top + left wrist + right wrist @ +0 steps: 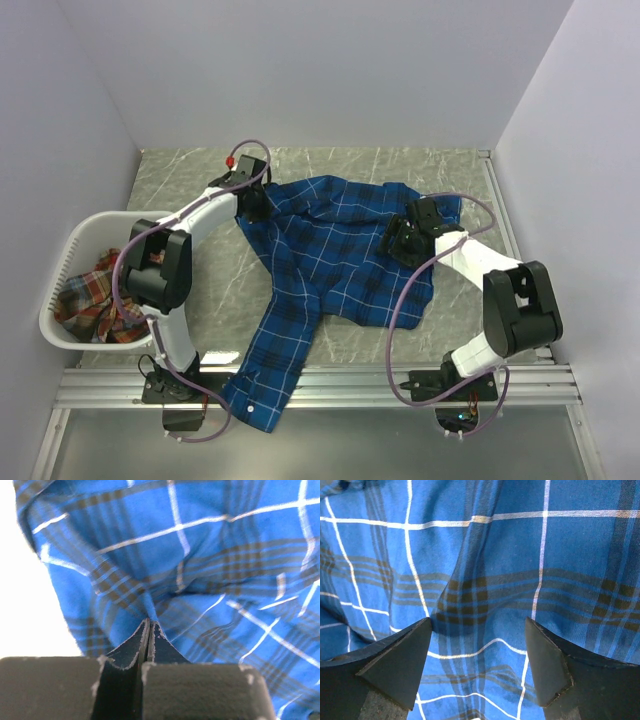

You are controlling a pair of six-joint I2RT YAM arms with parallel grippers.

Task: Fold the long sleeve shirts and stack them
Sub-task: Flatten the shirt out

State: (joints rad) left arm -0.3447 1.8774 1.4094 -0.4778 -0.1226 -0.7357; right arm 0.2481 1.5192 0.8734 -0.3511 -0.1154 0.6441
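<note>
I had the left gripper (pixel 149 628) pinched shut on the blue plaid shirt's (pixel 335 265) 10 o'clock edge, likely to pull it flat. The right gripper (pixel 477 630) hovered spread over its 3 o'clock side. The red-orange plaid shirt (pixel 90 300) lay in the laundry basket (pixel 58 280) at 9 o'clock.

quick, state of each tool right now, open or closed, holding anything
left tool: closed, pinching a fold of the blue plaid shirt.
right tool: open just above the same shirt, holding nothing.
</note>
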